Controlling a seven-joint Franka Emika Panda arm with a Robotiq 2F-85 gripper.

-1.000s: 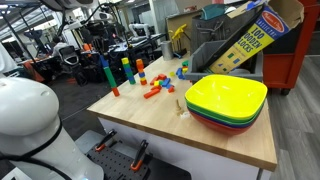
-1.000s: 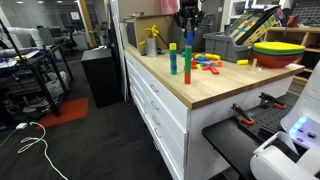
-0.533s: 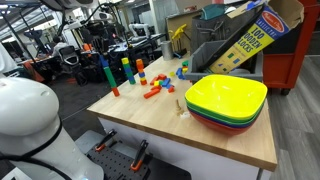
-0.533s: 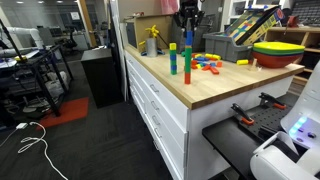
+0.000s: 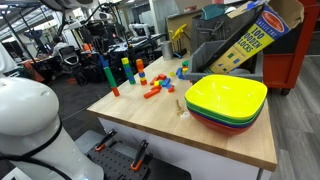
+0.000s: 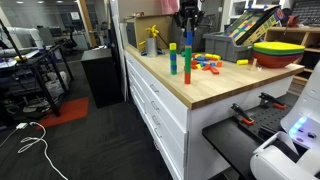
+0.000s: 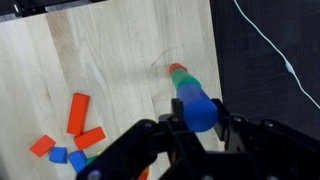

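In the wrist view my gripper is shut on the blue cylinder at the top of a block tower. I look straight down the tower: a green piece lies under the blue one, and a red piece stands on the wooden table. In both exterior views the tower stands upright near the table's edge, with the gripper at its top. A second, shorter tower stands close beside it.
Loose red, orange and blue blocks lie scattered next to the towers. A stack of bowls with a yellow one on top sits on the table. A yellow blocks box leans behind.
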